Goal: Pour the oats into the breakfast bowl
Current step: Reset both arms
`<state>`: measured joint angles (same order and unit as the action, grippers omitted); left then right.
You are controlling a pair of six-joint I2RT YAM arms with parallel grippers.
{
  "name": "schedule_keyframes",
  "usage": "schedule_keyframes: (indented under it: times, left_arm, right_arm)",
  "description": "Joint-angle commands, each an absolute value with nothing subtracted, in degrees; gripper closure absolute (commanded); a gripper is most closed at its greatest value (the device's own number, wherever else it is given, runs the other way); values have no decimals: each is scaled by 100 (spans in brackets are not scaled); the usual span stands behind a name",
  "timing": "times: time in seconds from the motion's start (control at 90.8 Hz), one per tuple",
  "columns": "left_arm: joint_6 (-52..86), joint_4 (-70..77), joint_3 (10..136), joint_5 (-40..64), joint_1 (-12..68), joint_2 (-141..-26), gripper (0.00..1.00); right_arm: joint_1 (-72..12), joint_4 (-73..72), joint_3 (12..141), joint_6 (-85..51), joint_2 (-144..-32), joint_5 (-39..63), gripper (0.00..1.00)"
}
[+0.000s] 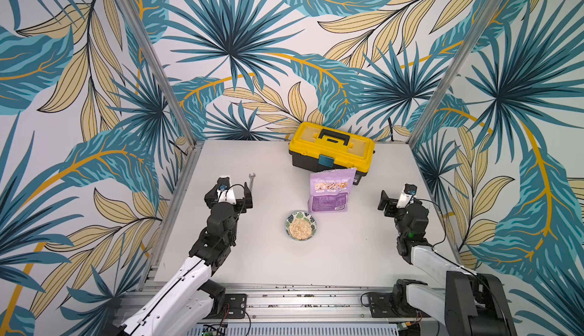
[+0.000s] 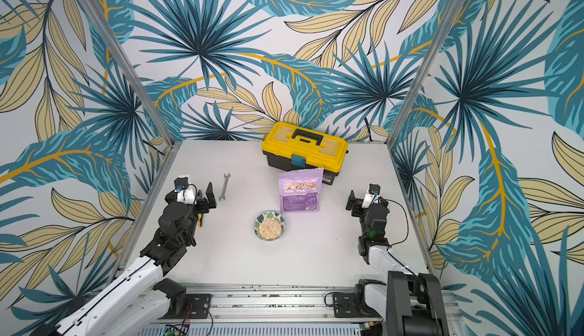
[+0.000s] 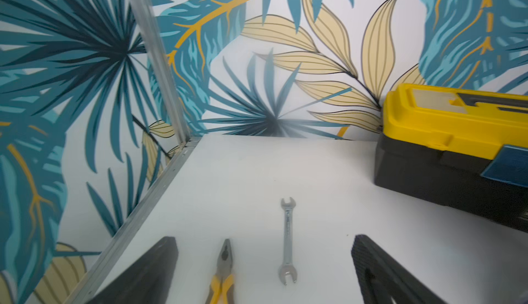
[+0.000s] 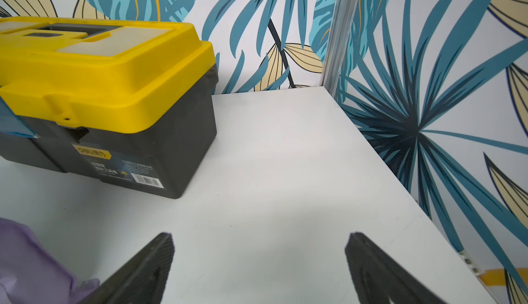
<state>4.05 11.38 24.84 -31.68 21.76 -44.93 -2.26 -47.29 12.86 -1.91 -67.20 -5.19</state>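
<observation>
Left gripper (image 1: 230, 193) and right gripper (image 1: 397, 197), nearest in both top views, flank the bowl (image 1: 312, 220) filled with oats (image 1: 300, 229); the pouch (image 1: 328, 192) stands just behind, before the toolbox (image 1: 331, 148). Left wrist view: fingers (image 3: 148, 271) wide apart, empty, pliers (image 3: 224, 271) and wrench (image 3: 287, 239) between. Right wrist view: fingers (image 4: 143, 271) wide apart, empty.

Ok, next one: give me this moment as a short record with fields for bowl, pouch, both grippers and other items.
bowl: breakfast bowl filled with oats
pouch: lilac pouch standing upright between bowl and toolbox
left: left gripper open, empty, near the wrench and pliers
right: right gripper open, empty, beside the pouch
pour: looks done
</observation>
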Motion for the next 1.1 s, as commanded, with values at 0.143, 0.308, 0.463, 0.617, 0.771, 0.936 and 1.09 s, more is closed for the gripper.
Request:
schedule_keyframes:
  times: [0.143, 0.308, 0.463, 0.617, 0.771, 0.936, 1.09]
  left_arm:
    - [22, 1390, 2063, -3462, 1700, -4667, 0]
    - [-376, 2435, 1717, -3084, 1549, -5215, 0]
    - [-462, 3161, 1626, -2544, 1433, -5992, 0]
    - [-680, 4653, 1507, -2072, 1398, -7128, 0]
    - [-1109, 5077, 1797, -1671, 1362, -7823, 0]
    - [-1119, 5899, 1754, -1270, 998, -8470, 0]
    - [-737, 6446, 1625, -572, 543, -8912, 0]
  right_arm:
    - [-211, -7633, 752, -3, -7631, -462, 1]
    - [-189, -9090, 482, 47, -8719, -310, 1]
    - [-155, -8650, 739, 26, -8712, -278, 1]
    - [-106, -7726, 1255, -18, -8733, -199, 1]
    - [-92, -7686, 1262, -26, -8734, -184, 1]
    - [-94, -7695, 1264, -26, -8736, -185, 1]
    - [-91, -7696, 1265, -27, -8736, -178, 1]
